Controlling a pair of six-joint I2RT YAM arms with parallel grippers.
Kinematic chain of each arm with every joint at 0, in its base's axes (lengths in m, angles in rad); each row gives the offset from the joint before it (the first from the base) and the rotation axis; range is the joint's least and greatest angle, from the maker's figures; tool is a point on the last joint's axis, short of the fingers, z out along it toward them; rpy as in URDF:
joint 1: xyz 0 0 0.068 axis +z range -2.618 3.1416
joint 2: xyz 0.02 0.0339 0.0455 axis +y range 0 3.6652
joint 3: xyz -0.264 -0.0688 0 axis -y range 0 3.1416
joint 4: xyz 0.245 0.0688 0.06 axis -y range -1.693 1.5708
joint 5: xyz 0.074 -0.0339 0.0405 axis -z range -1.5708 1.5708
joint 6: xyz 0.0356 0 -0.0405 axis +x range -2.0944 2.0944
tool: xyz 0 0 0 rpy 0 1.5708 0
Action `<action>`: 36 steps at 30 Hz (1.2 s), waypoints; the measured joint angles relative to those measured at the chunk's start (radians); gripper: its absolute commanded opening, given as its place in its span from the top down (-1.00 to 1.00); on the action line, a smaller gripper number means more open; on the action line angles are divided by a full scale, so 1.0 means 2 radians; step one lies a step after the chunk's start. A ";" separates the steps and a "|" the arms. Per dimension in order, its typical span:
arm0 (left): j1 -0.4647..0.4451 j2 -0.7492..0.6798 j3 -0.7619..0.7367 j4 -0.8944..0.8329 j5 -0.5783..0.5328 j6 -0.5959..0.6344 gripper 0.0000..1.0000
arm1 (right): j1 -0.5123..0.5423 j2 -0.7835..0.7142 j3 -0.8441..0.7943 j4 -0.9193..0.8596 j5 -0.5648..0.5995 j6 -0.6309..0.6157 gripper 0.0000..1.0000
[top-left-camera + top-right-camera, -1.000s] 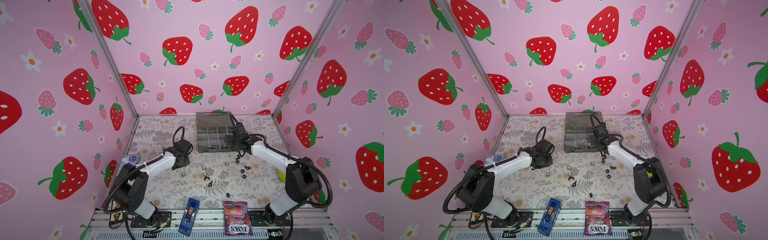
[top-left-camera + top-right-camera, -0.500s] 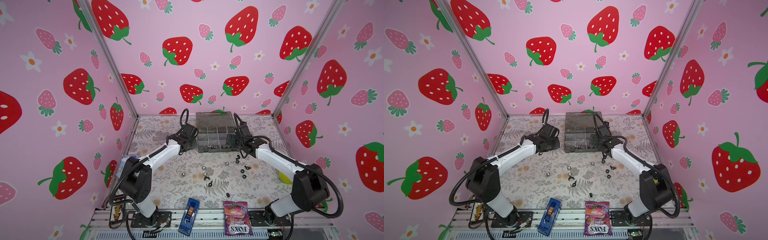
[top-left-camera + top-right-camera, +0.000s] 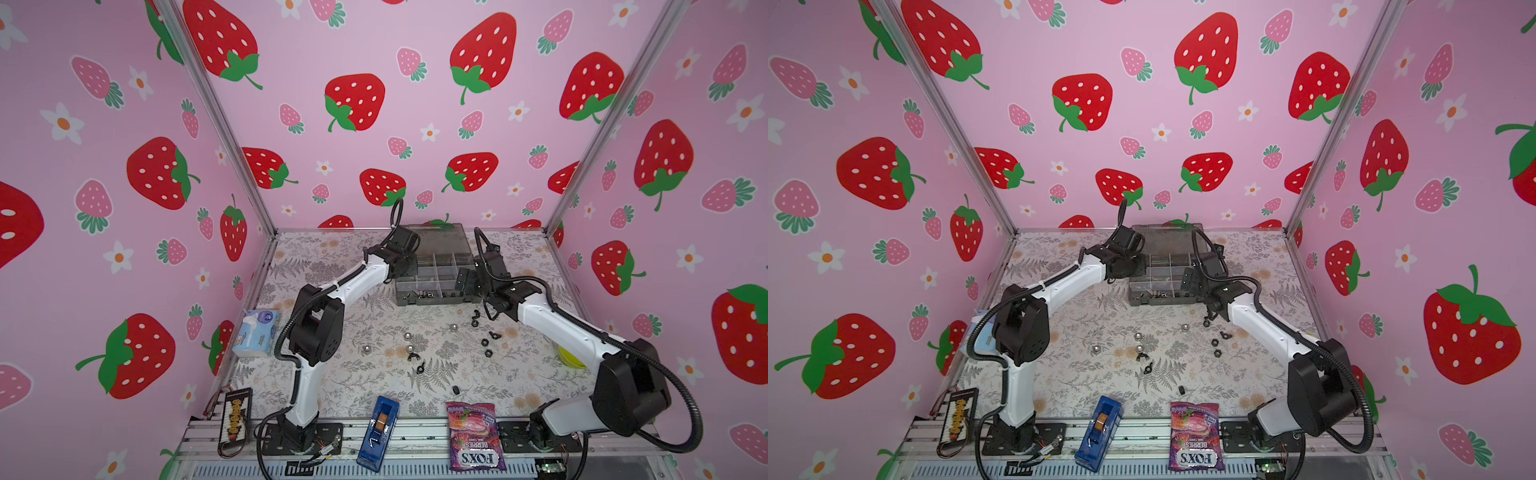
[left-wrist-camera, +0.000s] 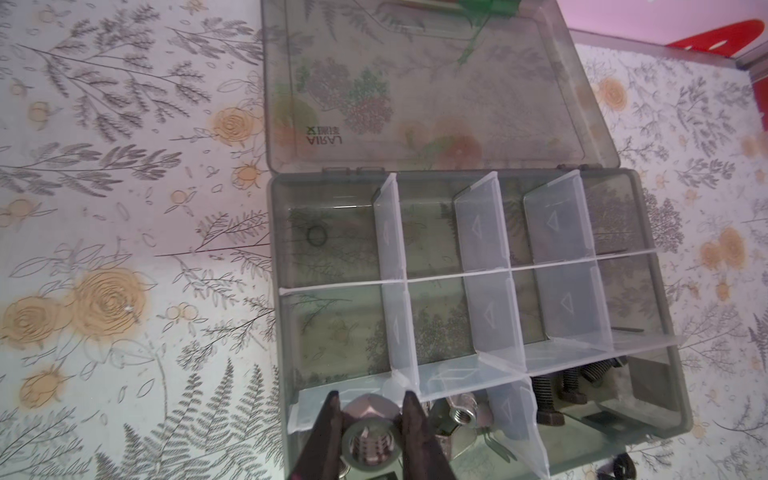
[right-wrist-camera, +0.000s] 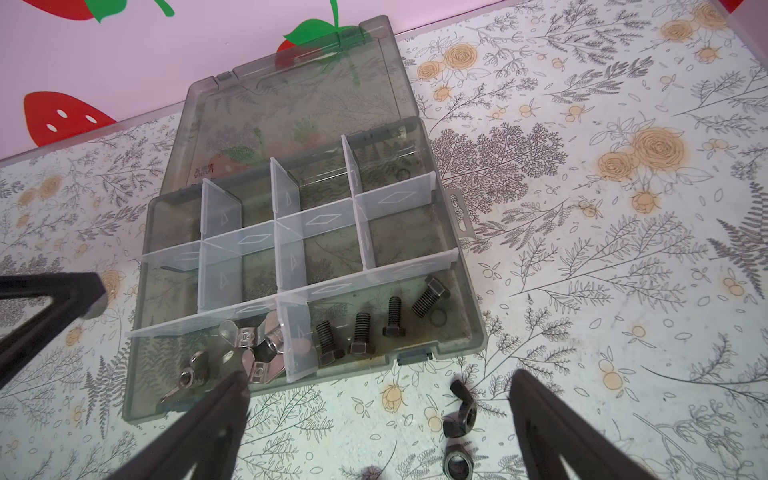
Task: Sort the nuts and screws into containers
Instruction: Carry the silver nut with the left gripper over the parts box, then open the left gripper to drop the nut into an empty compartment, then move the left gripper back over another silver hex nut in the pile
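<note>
The left end effector (image 4: 371, 419) is clamped on a shiny silver dome-shaped nut (image 4: 372, 440) over the smoky translucent organiser box (image 4: 436, 104). The right end effector (image 5: 378, 376) stands wide apart above black hex nuts (image 5: 457, 461) on the floral worktop (image 5: 602, 270). Threaded black screws (image 5: 359, 332) lie in one front cell.

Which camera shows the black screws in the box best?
The right wrist view: all four black screws lie clear in one cell. The left wrist view catches them partly behind a divider; both top views show only dark specks.

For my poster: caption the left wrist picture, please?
Left tool grips a silver dome nut over the grey organiser box's corner.
</note>
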State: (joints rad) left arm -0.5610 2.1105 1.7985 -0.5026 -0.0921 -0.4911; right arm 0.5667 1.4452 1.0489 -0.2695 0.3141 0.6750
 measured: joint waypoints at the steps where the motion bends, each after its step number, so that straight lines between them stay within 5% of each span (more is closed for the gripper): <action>1: 0.000 0.011 0.010 -0.003 0.000 0.002 0.65 | 0.000 -0.001 -0.002 0.000 0.000 0.001 -0.99; 17: -0.003 0.110 0.100 -0.052 -0.003 0.025 0.50 | 0.000 -0.002 -0.010 0.005 0.000 0.005 -0.99; 36: -0.015 0.066 0.083 -0.065 -0.021 0.039 0.01 | 0.000 -0.014 -0.018 0.011 0.006 0.006 -0.99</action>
State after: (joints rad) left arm -0.5907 2.2417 1.9640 -0.6334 -0.1333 -0.4141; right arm 0.5667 1.4170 1.0138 -0.2470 0.3264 0.6865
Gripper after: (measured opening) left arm 0.463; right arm 0.996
